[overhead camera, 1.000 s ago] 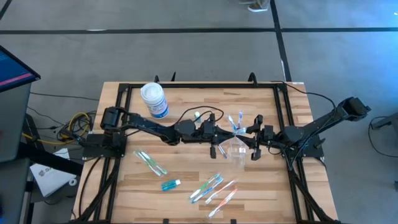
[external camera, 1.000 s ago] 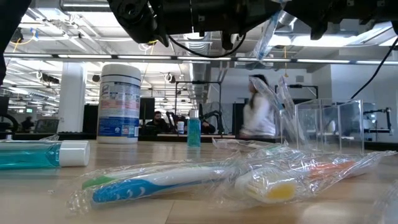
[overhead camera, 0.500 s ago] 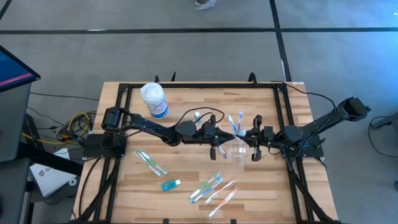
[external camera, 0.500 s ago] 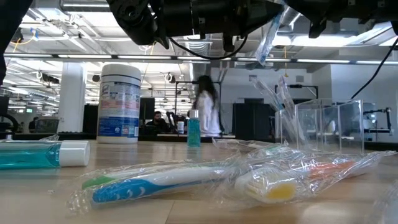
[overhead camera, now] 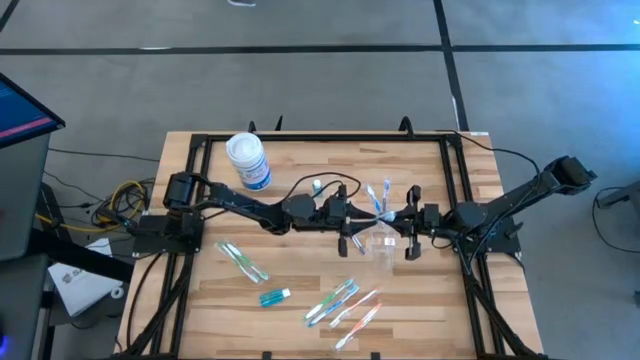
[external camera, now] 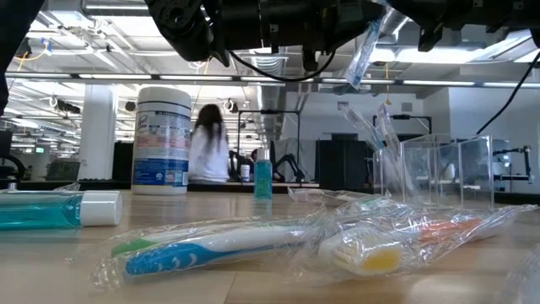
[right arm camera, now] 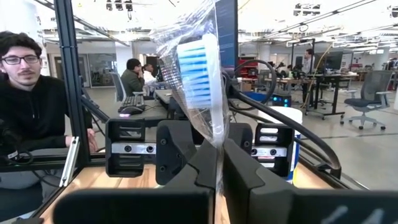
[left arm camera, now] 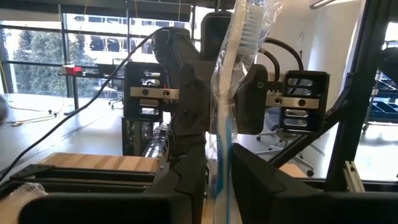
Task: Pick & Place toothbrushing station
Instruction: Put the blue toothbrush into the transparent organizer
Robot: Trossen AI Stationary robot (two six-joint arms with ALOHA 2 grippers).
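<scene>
A toothbrush in clear wrap (external camera: pixel 364 46) is held head up, well above the table, between my two grippers, which face each other. My left gripper (overhead camera: pixel 362 214) is opening and my right gripper (overhead camera: pixel 400 220) is shut on it. A small clear cup (overhead camera: pixel 381 241) stands on the table just near of them, and in the low view (external camera: pixel 434 173) wrapped brushes (external camera: pixel 371 127) stick out of it. More wrapped toothbrushes (overhead camera: pixel 335 300) and a teal tube (overhead camera: pixel 274 296) lie flat on the near half of the table. My left gripper is letting go of the wrapped handle (left arm camera: pixel 222 155), its two fingers parting around it, coming level from the table's left. The brush stands upright, its bristle head (left arm camera: pixel 249 25) above the fingers, lifted clear. My right gripper pinches the wrap and handle (right arm camera: pixel 217 146) below the blue bristle head (right arm camera: pixel 198 62), coming level from the table's right. The brush stands upright and clear of the table.
A white canister with a blue label (overhead camera: pixel 248 160) stands at the far left. A small teal bottle (overhead camera: pixel 316 186) stands behind the left arm. Two wrapped brushes (overhead camera: pixel 243 262) lie near left. A black frame (overhead camera: pixel 300 138) rims the table. People are in the room behind.
Both grippers have stayed where they were, but the right has shut on the wrapped brush and the left has begun to open. In the room behind the table a person has walked toward the left.
</scene>
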